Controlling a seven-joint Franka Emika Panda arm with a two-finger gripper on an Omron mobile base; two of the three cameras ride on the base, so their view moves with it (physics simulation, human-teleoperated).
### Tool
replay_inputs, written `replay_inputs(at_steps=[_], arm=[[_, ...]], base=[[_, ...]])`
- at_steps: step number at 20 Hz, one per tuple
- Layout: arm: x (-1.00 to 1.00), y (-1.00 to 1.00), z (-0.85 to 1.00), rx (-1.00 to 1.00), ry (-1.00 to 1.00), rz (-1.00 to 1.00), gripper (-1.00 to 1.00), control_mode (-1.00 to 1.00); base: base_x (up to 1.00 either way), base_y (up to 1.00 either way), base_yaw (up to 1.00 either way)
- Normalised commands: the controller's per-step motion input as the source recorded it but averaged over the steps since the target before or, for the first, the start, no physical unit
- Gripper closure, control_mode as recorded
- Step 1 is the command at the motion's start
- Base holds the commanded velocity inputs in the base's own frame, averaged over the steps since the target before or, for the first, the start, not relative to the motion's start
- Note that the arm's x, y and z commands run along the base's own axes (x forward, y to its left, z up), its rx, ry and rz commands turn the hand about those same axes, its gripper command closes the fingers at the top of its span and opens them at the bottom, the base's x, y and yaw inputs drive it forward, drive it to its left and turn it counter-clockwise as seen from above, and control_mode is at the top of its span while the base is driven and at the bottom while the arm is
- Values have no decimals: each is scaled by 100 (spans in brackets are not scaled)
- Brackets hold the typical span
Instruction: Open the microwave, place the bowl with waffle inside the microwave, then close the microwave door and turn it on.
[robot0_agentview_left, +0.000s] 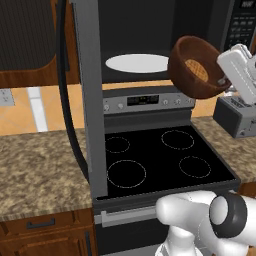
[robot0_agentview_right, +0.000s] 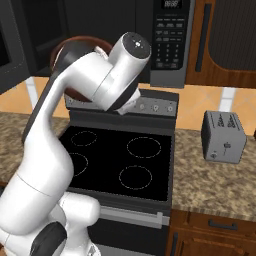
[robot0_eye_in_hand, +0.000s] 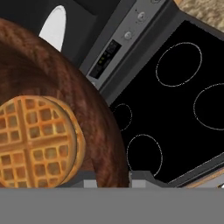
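Left base view. The microwave door (robot0_agentview_left: 87, 95) stands swung fully open toward the left, leaving the cavity of the microwave (robot0_agentview_left: 150, 35) clear, with its white turntable plate (robot0_agentview_left: 137, 63) exposed. I hold the bowl with waffle (robot0_agentview_left: 196, 67) in the air above the stove (robot0_agentview_left: 165, 160), level with the cavity mouth and to the right of the plate. The bowl is tipped so its opening faces outward, and the waffle (robot0_agentview_left: 196, 70) leans against its inner wall. My pincer (robot0_agentview_left: 223, 80) grips the bowl at its right rim, shut narrowly on the wall.

Right base view. My arm crosses in front of the bowl, whose rim shows as a brown arc behind it. The button panel (robot0_agentview_right: 170, 35) lies to the right, and the toaster (robot0_agentview_right: 223, 136) sits on the counter (robot0_agentview_right: 215, 185), well apart from the work.

Hand view. The waffle fills the lower left inside the bowl, with the stove top beyond. The bowl likely needs levelling before it enters the cavity.
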Motion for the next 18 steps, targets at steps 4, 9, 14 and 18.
replay_inputs(at_steps=[4, 9, 14, 18], arm=[[10, 9, 1, 0, 0, -1, 100, -100], [43, 24, 4, 0, 1, -5, 100, -100], [39, 12, 0, 0, 0, -5, 100, -100], [45, 15, 0, 0, 0, -4, 100, -100]], base=[[0, 0, 0], [0, 0, 0], [0, 0, 0], [0, 0, 0]])
